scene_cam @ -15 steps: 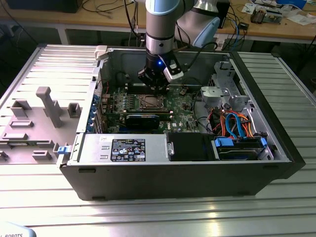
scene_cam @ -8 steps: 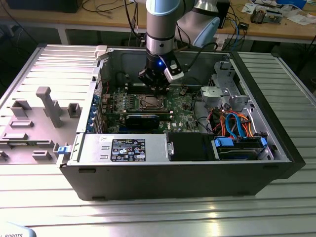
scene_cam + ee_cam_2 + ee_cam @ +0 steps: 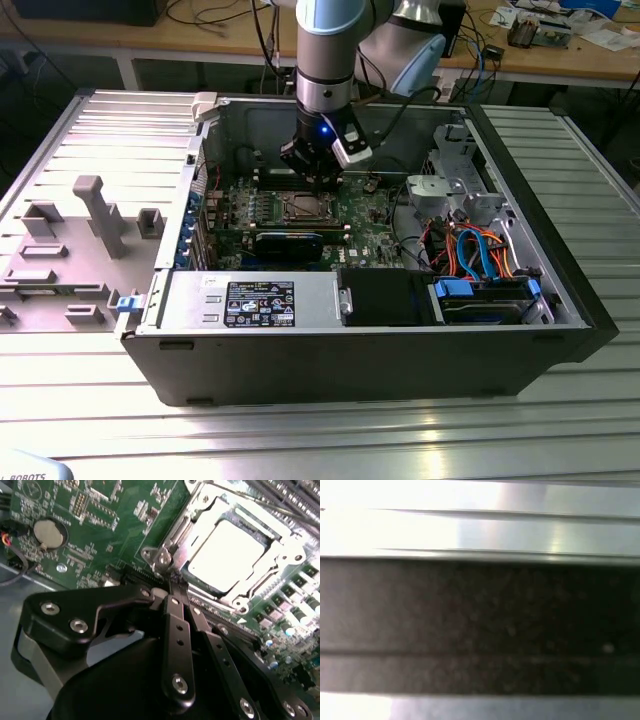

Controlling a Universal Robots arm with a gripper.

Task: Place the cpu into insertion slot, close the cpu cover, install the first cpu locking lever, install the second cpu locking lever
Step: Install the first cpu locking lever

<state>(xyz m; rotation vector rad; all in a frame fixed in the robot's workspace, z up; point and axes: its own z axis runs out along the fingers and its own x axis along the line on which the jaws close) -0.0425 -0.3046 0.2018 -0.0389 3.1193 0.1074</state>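
Observation:
Inside the open computer case (image 3: 560, 270), my gripper (image 3: 318, 183) hangs just over the motherboard (image 3: 370, 215), at the far right corner of the cpu socket (image 3: 303, 207) in the exterior view. In the second wrist view the cpu (image 3: 230, 547) lies in the socket with its bright silver top showing. The cpu cover (image 3: 207, 502) lies flat around it as a silvery frame. My gripper (image 3: 172, 587) is shut, its black fingers (image 3: 177, 625) pressed together, with the tips right beside the socket's corner bracket (image 3: 161, 557). A thin metal lever rod (image 3: 181, 527) runs along that side of the cover.
A black card (image 3: 288, 243) sits in front of the socket, and the power supply (image 3: 255, 300) lies along the near wall. Drive bays with blue and orange cables (image 3: 480, 255) fill the exterior view's right. A coin battery (image 3: 49, 534) is on the board. A grey fixture tray (image 3: 80, 230) lies outside, left.

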